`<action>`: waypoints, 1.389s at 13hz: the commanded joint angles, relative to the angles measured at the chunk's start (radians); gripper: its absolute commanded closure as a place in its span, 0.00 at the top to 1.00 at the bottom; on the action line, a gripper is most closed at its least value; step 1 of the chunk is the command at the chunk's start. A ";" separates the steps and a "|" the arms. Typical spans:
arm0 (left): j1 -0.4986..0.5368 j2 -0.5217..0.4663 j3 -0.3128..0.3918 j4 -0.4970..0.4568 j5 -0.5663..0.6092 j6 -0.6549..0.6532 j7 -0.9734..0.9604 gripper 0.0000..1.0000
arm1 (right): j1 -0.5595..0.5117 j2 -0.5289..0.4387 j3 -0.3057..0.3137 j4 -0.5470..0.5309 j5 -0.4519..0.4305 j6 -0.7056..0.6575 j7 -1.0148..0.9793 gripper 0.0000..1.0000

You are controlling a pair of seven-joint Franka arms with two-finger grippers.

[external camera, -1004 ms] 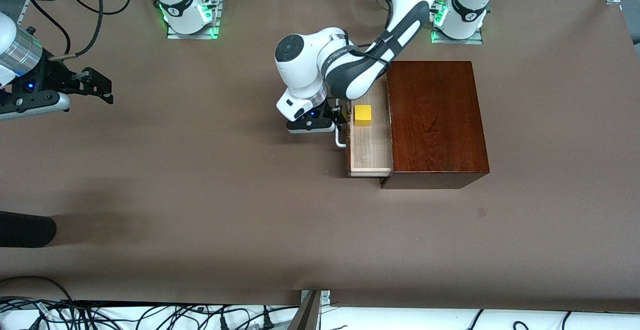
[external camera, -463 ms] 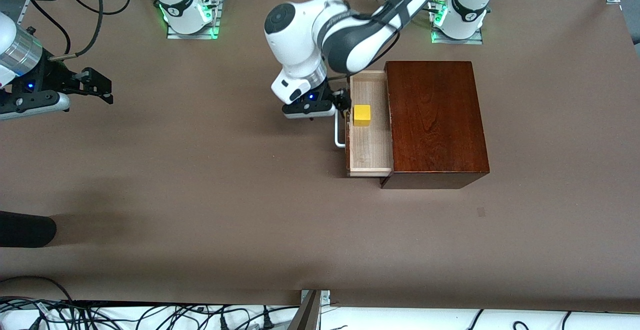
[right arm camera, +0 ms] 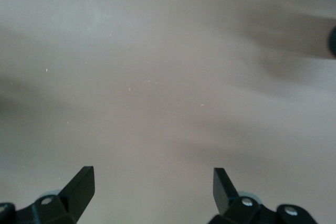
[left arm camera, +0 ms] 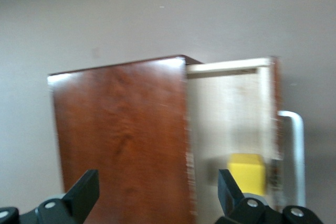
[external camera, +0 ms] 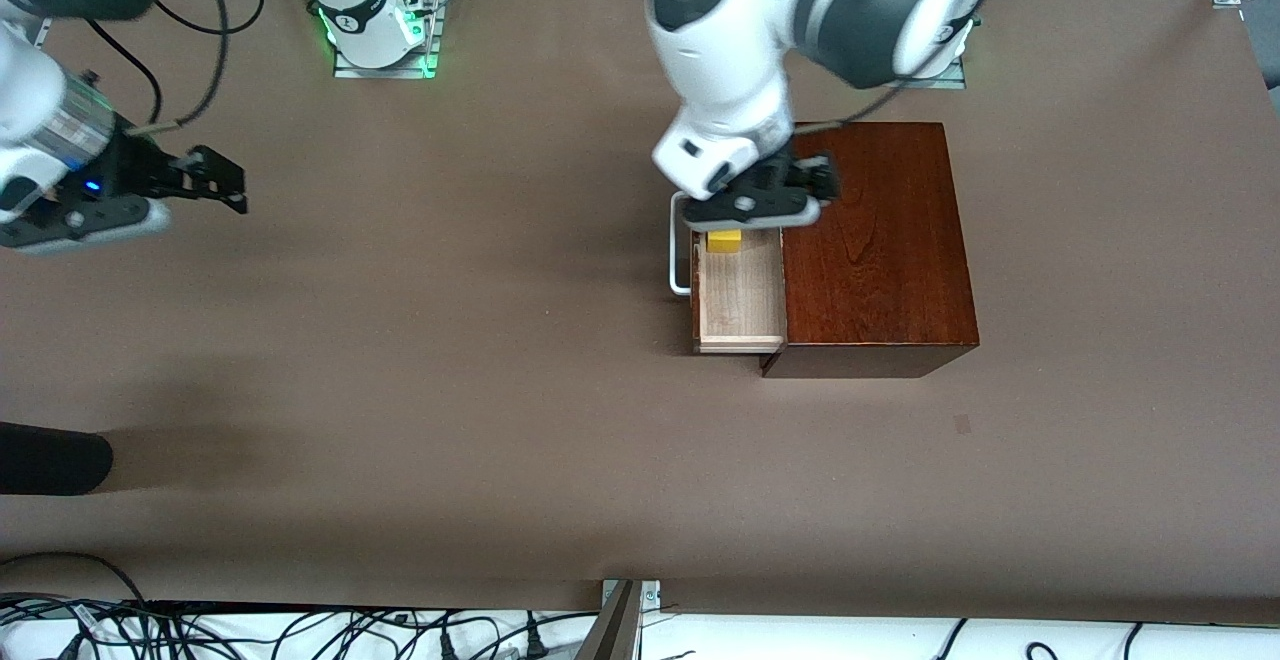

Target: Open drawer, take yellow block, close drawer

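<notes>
The dark mahogany box [external camera: 875, 240] stands toward the left arm's end of the table. Its drawer [external camera: 740, 290] is pulled open, with the white handle [external camera: 677, 250] at its front. The yellow block [external camera: 724, 241] lies in the drawer, partly hidden under my left gripper [external camera: 775, 195]. That gripper is open and empty, up over the drawer and the box's edge. The left wrist view shows the box [left arm camera: 118, 140], the drawer [left arm camera: 231, 108], the handle [left arm camera: 294, 145] and the yellow block [left arm camera: 247, 174] beside one finger of the left gripper [left arm camera: 157, 192]. My right gripper [external camera: 235, 185] is open and empty over bare table, as the right wrist view [right arm camera: 152, 187] also shows.
A dark rounded object [external camera: 50, 458] lies at the right arm's end of the table, nearer the front camera. Cables [external camera: 300, 630] run along the table's front edge. The two arm bases [external camera: 380, 20] stand at the table's top edge.
My left gripper has moved away from the handle, risen and swung over the open drawer and the box's edge. The drawer stays open. My right gripper has shifted slightly toward the table's middle.
</notes>
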 commanded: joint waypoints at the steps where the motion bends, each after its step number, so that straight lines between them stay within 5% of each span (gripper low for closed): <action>1: 0.125 -0.065 -0.004 -0.018 -0.088 -0.023 0.134 1.00 | 0.062 0.043 0.015 0.058 0.013 -0.054 -0.018 1.00; 5: 0.292 -0.129 0.029 -0.024 -0.248 -0.015 0.302 1.00 | 0.155 0.048 0.083 0.069 0.111 -0.062 -0.018 1.00; 7: 0.292 -0.192 0.139 -0.058 -0.296 -0.009 0.434 1.00 | 0.212 0.057 0.137 0.078 0.111 -0.040 -0.022 1.00; 9: 0.289 -0.298 0.259 -0.197 -0.369 0.082 0.588 1.00 | 0.316 0.104 0.151 0.114 0.104 0.010 -0.038 1.00; 13: 0.292 -0.448 0.373 -0.436 -0.366 0.339 0.653 1.00 | 0.528 0.305 0.151 0.318 0.036 0.046 -0.084 1.00; 18: 0.306 -0.464 0.368 -0.471 -0.366 0.306 0.651 1.00 | 0.706 0.552 0.148 0.509 -0.080 0.193 -0.138 1.00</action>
